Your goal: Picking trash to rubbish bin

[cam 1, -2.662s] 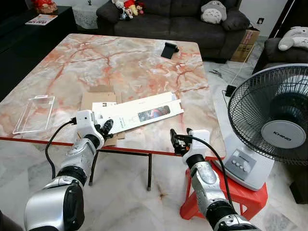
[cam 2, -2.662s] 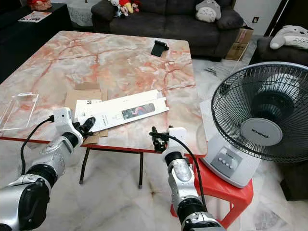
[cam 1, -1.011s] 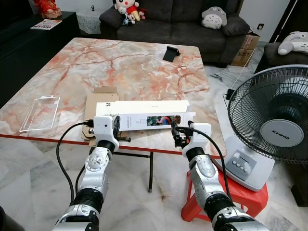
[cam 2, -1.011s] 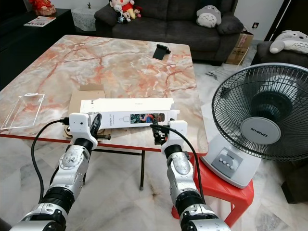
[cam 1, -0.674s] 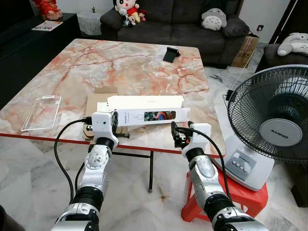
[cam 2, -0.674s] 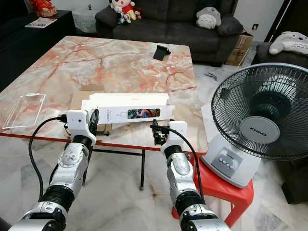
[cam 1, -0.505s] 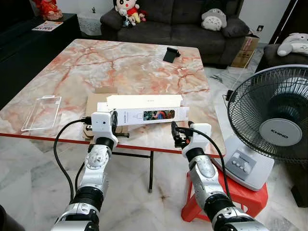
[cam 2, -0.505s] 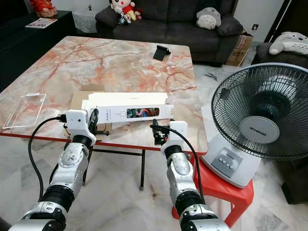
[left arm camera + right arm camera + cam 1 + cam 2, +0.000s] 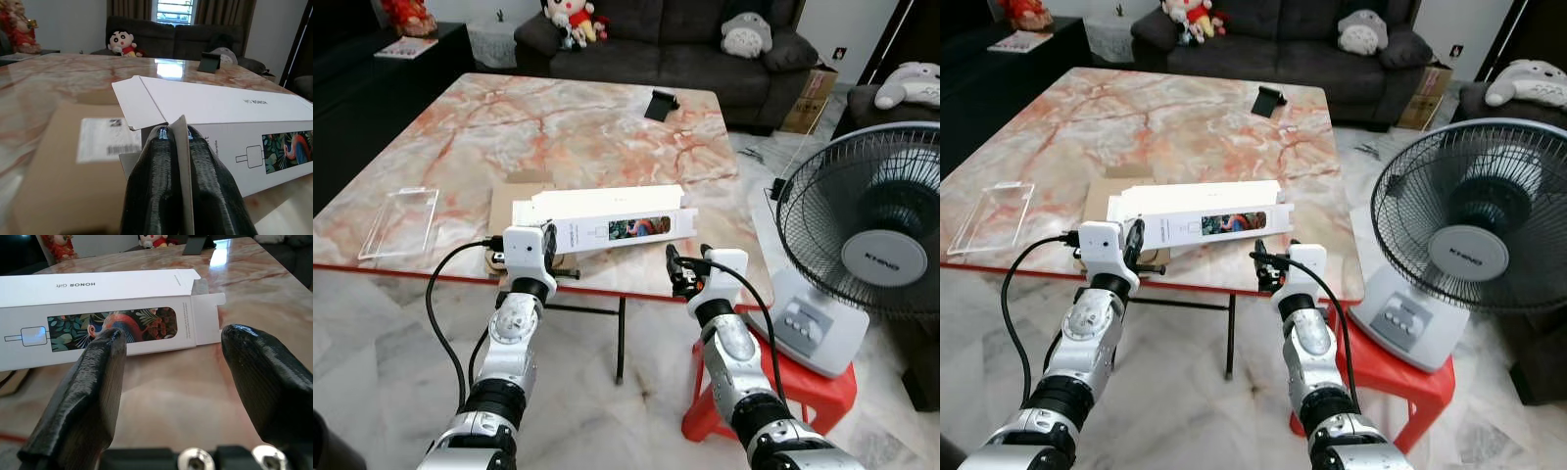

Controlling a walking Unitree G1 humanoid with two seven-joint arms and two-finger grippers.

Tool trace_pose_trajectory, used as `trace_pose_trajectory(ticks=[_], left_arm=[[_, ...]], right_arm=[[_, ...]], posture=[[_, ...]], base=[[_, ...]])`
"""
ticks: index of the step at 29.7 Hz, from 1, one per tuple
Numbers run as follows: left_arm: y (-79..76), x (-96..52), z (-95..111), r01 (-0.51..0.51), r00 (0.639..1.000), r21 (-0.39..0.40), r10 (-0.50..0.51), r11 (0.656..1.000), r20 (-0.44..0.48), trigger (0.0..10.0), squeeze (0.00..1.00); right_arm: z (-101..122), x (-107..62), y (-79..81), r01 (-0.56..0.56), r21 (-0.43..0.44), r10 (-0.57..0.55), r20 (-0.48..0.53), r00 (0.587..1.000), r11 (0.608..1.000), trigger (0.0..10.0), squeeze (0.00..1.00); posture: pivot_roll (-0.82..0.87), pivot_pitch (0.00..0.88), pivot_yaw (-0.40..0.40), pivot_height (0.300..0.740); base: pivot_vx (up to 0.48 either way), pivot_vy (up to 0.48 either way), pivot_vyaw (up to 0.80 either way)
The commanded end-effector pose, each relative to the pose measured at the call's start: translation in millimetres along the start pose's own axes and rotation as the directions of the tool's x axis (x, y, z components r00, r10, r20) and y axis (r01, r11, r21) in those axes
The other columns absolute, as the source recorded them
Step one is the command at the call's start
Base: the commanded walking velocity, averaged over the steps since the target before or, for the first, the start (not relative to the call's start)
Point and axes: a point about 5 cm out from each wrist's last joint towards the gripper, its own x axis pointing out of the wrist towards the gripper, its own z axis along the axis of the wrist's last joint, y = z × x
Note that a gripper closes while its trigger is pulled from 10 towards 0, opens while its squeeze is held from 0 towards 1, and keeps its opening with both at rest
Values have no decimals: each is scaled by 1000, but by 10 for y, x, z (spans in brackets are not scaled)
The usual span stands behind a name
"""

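A long white box (image 9: 607,219) with a bird picture lies near the front edge of the marble table (image 9: 587,137), partly over a flat brown cardboard mailer (image 9: 507,201). My left gripper (image 9: 549,240) is at the box's left end, shut on a white end flap (image 9: 179,139) of the box. The box's left end is slightly raised. My right gripper (image 9: 677,272) hovers open at the table edge, just short of the box's right end flap (image 9: 208,318), with nothing between its fingers (image 9: 98,377).
A clear plastic tray (image 9: 399,220) lies at the table's left edge and a black phone stand (image 9: 658,103) at the far side. A standing fan (image 9: 867,245) sits on a red stool (image 9: 783,392) close to my right arm. A dark sofa (image 9: 666,39) stands behind.
The box has tipped up a little and shifted slightly in my left gripper's hold. The camera has moved a bit. The right gripper stays open in about the same spot.
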Motion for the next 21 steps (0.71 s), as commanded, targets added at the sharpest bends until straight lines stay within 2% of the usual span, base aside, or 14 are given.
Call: trace_pose_trajectory(ticks=[1, 21], left_arm=[[-16, 5, 4, 1, 1000, 6, -1, 1000, 6, 10000, 0], [-1, 10, 8, -8, 1000, 8, 8, 1000, 5, 10000, 0]], right_arm=[[20, 14, -6, 9, 4, -9, 7, 1000, 1000, 10000, 0], [10, 9, -23, 16, 3, -16, 1, 1000, 1000, 10000, 0]], posture=[[-62, 0, -34, 740], [-60, 0, -40, 740]], base=[[-322, 0, 0], [-321, 0, 0]])
